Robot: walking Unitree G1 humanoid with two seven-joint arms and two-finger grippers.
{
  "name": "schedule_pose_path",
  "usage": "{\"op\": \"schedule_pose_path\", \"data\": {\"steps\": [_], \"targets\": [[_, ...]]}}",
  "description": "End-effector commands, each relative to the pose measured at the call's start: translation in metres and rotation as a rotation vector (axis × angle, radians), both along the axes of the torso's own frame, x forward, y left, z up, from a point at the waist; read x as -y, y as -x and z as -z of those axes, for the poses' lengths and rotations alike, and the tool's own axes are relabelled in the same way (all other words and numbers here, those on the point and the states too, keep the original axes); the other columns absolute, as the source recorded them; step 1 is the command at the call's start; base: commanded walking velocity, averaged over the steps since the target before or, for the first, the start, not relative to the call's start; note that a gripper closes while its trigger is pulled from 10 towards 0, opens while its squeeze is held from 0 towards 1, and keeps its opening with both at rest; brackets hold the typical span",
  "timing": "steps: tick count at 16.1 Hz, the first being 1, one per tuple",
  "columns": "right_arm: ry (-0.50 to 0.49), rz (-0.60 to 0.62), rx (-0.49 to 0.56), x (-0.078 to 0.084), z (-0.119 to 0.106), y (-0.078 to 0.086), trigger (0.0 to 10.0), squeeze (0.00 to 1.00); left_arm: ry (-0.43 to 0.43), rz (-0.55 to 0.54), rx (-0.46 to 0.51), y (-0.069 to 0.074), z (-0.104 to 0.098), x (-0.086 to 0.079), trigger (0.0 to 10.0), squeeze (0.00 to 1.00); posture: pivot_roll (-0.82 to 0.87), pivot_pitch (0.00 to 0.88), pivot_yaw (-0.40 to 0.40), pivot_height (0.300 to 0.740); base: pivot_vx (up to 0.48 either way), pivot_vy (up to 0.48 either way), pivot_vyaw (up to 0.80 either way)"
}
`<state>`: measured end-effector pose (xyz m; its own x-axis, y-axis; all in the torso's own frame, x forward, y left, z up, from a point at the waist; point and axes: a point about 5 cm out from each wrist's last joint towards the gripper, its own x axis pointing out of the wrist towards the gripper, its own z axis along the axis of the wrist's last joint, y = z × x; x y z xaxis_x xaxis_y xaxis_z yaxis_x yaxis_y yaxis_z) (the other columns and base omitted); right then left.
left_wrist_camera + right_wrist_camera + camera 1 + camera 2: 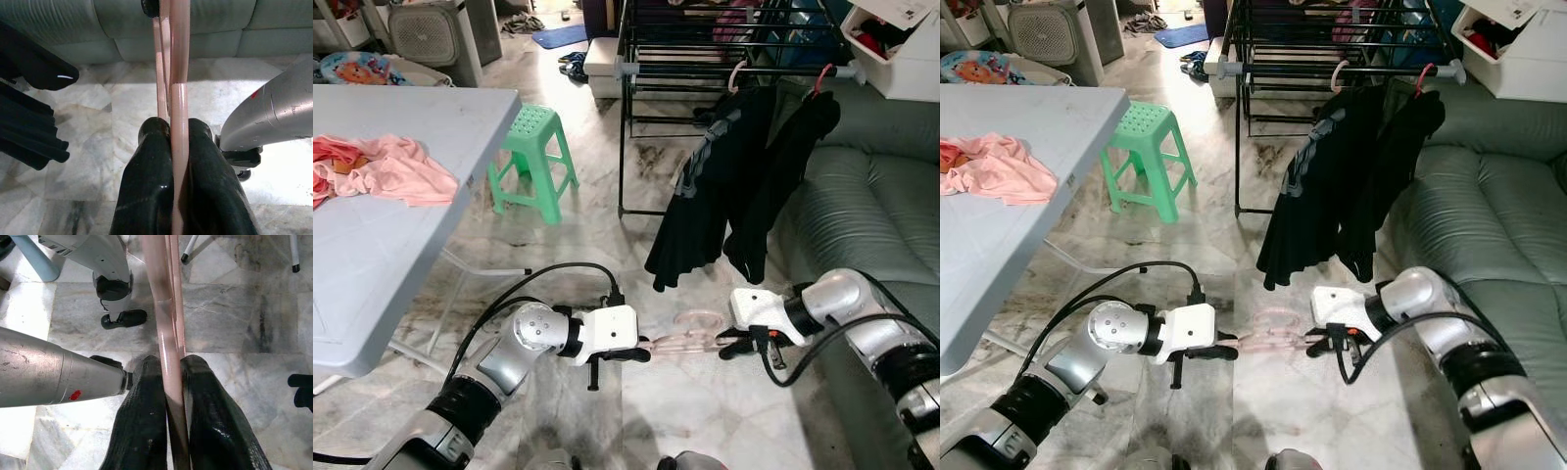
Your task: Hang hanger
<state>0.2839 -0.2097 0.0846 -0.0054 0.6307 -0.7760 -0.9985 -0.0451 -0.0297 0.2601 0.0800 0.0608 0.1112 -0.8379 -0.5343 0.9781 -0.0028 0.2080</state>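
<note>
Hanger (690,333), pale pink and see-through, is held low over the marble floor (607,186) between the two grippers, lying roughly level in front of the robot. At far left, a white table (401,235) carries a crumpled pink cloth (386,168), and a green plastic stool (532,162) stands just beyond its corner. The left gripper (631,352) pinches one end of the hanger, its black fingers (151,186) pressed together on the pink bar. The right gripper (736,343) clamps the other end the same way, its fingers (146,416) squeezed against the bar. Behind them stands a black drying rack (705,49), with two black garments (734,186) hanging from its front rail. A grey-green sofa (871,215) sits to the right.
</note>
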Motion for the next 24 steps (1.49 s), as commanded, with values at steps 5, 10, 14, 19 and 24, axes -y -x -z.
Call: {"op": "schedule_pose_path", "data": {"steps": [5,10,14,19,24], "targets": [[-0.008,-0.009,0.002,0.001,-0.007,-0.006,0.0,0.00,-0.020,-0.021,0.020,-0.006,0.000,-0.002,10.0,1.00,-0.05,0.011,0.007,0.740,0.000,0.000,0.00],[0.144,0.162,0.087,0.017,0.012,-0.011,0.0,0.00,-0.011,-0.147,0.151,-0.020,-0.005,-0.002,10.0,1.00,-0.05,0.014,0.006,0.740,0.000,0.000,0.00],[0.095,0.572,0.242,0.021,0.030,-0.019,0.0,0.00,0.095,-0.250,0.160,-0.023,-0.015,-0.004,10.0,1.00,-0.05,0.032,0.004,0.740,0.000,0.000,0.00],[-0.231,1.094,0.305,0.008,0.029,-0.016,4.2,0.00,0.266,-0.712,0.090,-0.028,-0.011,-0.035,10.0,1.00,-0.05,0.036,0.013,0.740,0.000,0.000,0.00],[-0.338,1.202,0.329,-0.020,0.020,-0.010,10.0,0.00,0.387,-0.853,0.038,-0.031,-0.018,-0.034,10.0,0.00,-0.04,0.035,0.015,0.740,0.235,0.218,0.00]]}}
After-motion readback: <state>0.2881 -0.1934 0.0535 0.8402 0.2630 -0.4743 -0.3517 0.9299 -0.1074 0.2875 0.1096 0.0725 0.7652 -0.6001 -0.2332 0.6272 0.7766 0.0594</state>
